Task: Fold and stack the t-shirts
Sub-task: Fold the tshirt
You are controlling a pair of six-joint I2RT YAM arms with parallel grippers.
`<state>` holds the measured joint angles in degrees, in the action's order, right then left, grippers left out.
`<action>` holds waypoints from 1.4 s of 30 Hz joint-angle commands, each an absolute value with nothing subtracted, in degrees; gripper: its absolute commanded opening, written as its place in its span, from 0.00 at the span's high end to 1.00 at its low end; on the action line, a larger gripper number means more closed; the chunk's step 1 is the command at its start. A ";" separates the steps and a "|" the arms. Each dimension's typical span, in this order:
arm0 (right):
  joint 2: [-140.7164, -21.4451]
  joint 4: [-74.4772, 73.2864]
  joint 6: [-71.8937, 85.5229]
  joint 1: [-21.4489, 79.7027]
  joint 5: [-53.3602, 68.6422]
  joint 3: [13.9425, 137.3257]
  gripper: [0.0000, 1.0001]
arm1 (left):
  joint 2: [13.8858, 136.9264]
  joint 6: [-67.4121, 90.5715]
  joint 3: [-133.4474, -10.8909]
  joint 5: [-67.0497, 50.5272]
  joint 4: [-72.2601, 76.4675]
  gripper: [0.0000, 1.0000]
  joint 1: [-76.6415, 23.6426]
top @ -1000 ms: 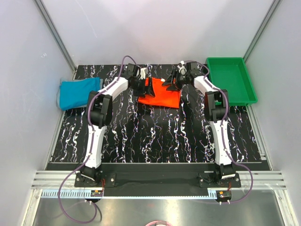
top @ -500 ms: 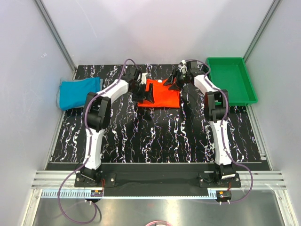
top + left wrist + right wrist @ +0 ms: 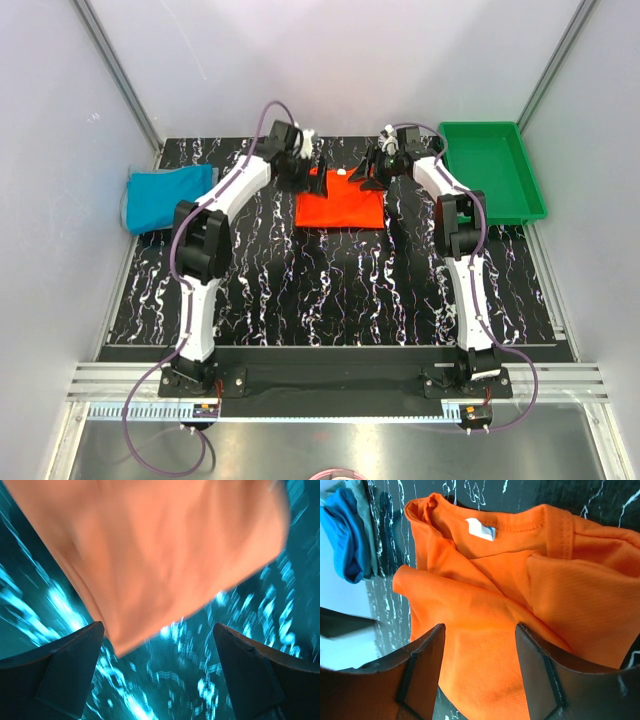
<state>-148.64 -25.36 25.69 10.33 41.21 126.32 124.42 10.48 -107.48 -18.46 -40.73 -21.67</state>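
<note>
Both arms stretch from their near bases far across the worktop [image 3: 330, 290] to the orange shirt [image 3: 340, 210], which lies at the far middle as a flat rectangle. The teal shirt [image 3: 165, 198] sits folded at the left edge. The left gripper [image 3: 312, 172] has just let go, jaws spread wide, and drawn back to the shirt's far left corner, so this fold looks finished. The right gripper [image 3: 362, 178] hovers over the far right corner, jaws apart, holding nothing.
</note>
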 commanded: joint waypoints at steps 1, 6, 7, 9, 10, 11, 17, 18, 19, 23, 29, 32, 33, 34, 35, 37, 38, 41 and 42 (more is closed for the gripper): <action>-142.83 -27.59 20.66 9.93 38.15 130.69 0.34 | 125.58 8.35 -118.46 -14.51 -37.71 0.01 -21.18; -142.29 -28.83 18.28 9.93 37.27 129.47 0.34 | 133.05 7.82 -124.44 -15.90 -35.69 0.01 -21.09; -142.56 -28.83 18.19 9.93 37.53 129.11 0.34 | 133.85 8.00 -124.54 -16.26 -35.34 0.01 -21.18; -143.69 -28.83 17.93 9.93 37.70 128.59 0.34 | 136.56 8.26 -125.15 -17.49 -34.45 0.01 -21.36; -144.14 -28.74 17.84 9.93 37.88 128.41 0.34 | 137.36 8.26 -125.42 -17.32 -34.28 0.01 -21.53; -144.49 -28.74 18.02 9.93 37.79 128.41 0.34 | 138.07 7.83 -125.68 -16.71 -33.93 0.01 -21.62; -145.81 -28.21 18.19 10.11 37.79 128.67 0.34 | 141.15 8.52 -126.65 -17.49 -33.57 0.01 -21.80; -146.25 -28.47 18.37 10.19 37.79 128.93 0.34 | 141.76 8.61 -126.65 -17.40 -33.75 0.02 -21.80; -146.34 -28.48 18.46 10.28 37.79 128.94 0.34 | 142.12 8.70 -126.65 -17.40 -33.84 0.02 -21.80; -146.51 -28.65 18.81 10.81 37.79 128.50 0.34 | 143.26 9.31 -126.39 -17.49 -34.54 0.02 -21.88; -145.90 -29.00 19.07 11.16 37.53 126.57 0.34 | 142.04 11.33 -121.75 -19.41 -35.51 0.03 -22.15; -144.76 -29.88 19.25 11.25 37.53 124.46 0.33 | 139.32 12.74 -118.23 -21.52 -36.03 0.04 -22.24; -144.06 -30.06 19.25 11.25 37.88 123.06 0.33 | 138.70 13.09 -117.26 -22.06 -36.04 0.04 -22.24; -143.62 -30.41 19.51 11.25 38.05 122.26 0.33 | 138.08 13.36 -116.46 -22.50 -36.21 0.04 -22.24; -143.18 -30.67 19.95 11.25 38.14 121.30 0.33 | 137.64 13.53 -114.98 -23.20 -36.30 0.04 -22.24; -141.51 -31.02 20.21 11.34 39.02 118.05 0.33 | 136.24 13.54 -113.65 -23.29 -36.74 0.04 -22.24; -140.89 -31.11 20.21 11.42 39.28 116.82 0.33 | 135.71 13.45 -112.16 -23.20 -36.91 0.04 -22.24; -137.91 -31.38 20.22 11.60 39.81 111.63 0.34 | 133.34 13.10 -108.21 -23.12 -37.18 0.04 -22.24; -136.42 -31.38 20.13 11.60 40.08 108.92 0.33 | 132.11 12.92 -107.24 -23.12 -37.35 0.04 -22.24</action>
